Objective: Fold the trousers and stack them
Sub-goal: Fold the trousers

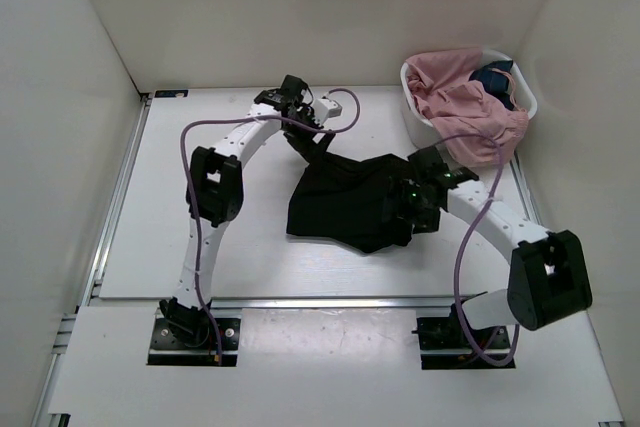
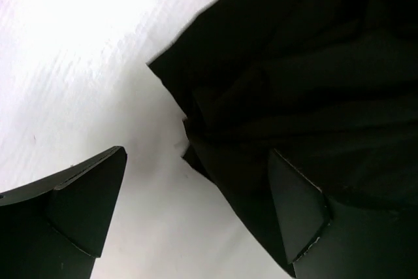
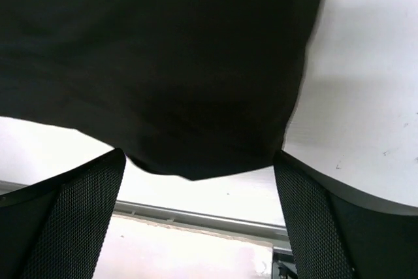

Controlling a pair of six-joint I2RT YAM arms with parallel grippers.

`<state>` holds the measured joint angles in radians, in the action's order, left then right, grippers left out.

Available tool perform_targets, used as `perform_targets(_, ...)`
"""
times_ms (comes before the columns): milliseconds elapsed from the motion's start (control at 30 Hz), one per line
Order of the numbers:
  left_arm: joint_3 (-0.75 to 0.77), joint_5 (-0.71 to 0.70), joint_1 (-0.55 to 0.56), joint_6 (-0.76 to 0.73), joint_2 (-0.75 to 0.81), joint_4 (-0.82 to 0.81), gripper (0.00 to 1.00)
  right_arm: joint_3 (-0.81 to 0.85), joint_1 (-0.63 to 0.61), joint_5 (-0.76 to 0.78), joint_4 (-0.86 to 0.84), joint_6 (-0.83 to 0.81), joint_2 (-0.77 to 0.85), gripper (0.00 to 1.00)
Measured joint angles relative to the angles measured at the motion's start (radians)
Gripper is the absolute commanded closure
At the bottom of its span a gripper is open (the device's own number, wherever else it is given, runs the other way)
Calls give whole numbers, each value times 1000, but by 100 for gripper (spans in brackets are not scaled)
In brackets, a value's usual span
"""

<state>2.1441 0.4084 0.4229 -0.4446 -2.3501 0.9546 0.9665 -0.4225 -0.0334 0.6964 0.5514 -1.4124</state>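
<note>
Black trousers (image 1: pixel 345 202) lie crumpled in the middle of the white table (image 1: pixel 200 247). My left gripper (image 1: pixel 310 139) is open over their far left corner. In the left wrist view (image 2: pixel 196 155) a cloth corner (image 2: pixel 294 63) lies between the fingers, with the right finger (image 2: pixel 297 210) over the cloth and the left finger (image 2: pixel 81 197) over bare table. My right gripper (image 1: pixel 402 209) is open at the trousers' right side. In the right wrist view (image 3: pixel 199 155) a black cloth edge (image 3: pixel 163 63) sits just ahead of the open fingers, not pinched.
A white basket (image 1: pixel 412 117) stands at the back right, holding pink clothes (image 1: pixel 455 97) and a dark blue item (image 1: pixel 497 80). White walls enclose the table. A metal rail (image 1: pixel 300 302) runs along the near edge, and also shows in the right wrist view (image 3: pixel 196 217).
</note>
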Motion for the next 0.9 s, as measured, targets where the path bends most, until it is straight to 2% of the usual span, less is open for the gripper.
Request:
perform_targets(33, 7, 8, -1, 2, -16, -16, 0, -37, 23, -23, -23, -1, 20, 2)
perform_targets(67, 15, 17, -3, 4, -32, -31, 6, -72, 50, -48, -45, -2, 40, 3)
perform_targets(133, 21, 29, -10, 12, -61, -57, 27, -143, 111, -106, -106, -2, 68, 6)
perform_targets(167, 21, 31, -12, 18, -74, -62, 49, -168, 131, -123, -130, -2, 72, 7)
perform_targets(233, 14, 37, -15, 27, -91, -70, 75, -231, 163, -180, -189, -3, 72, 10)
perform_targets(267, 6, 41, -18, 30, -95, -72, 86, -262, 171, -208, -213, -5, 72, 19)
perform_targets(333, -9, 37, -21, 39, -98, -73, 86, -313, 184, -264, -245, -17, 70, 32)
perform_targets(367, -10, 31, -24, 49, -98, -72, 86, -329, 192, -286, -257, -25, 69, 44)
perform_targets(500, -8, 6, -43, 124, -98, -84, 86, -348, 258, -369, -293, -66, 49, 72)
perform_targets(567, -8, -10, -63, 159, -98, -90, 86, -346, 290, -401, -315, -89, 28, 73)
perform_targets(667, -21, -18, -90, 192, -92, -100, 86, -319, 307, -436, -323, -121, -23, 69)
perform_targets(733, -38, -30, -97, 201, -86, -103, 83, -283, 309, -456, -318, -147, -62, 57)
perform_targets(800, -53, -43, -101, 205, -80, -105, 67, -250, 312, -469, -304, -173, -87, 47)
perform_targets(833, -60, -52, -103, 207, -78, -108, 61, -236, 313, -475, -294, -188, -93, 37)
perform_targets(867, -67, -59, -105, 210, -75, -112, 43, -222, 315, -481, -281, -200, -96, 32)
perform_targets(900, -71, -60, -106, 208, -71, -116, 35, -212, 316, -486, -272, -213, -96, 29)
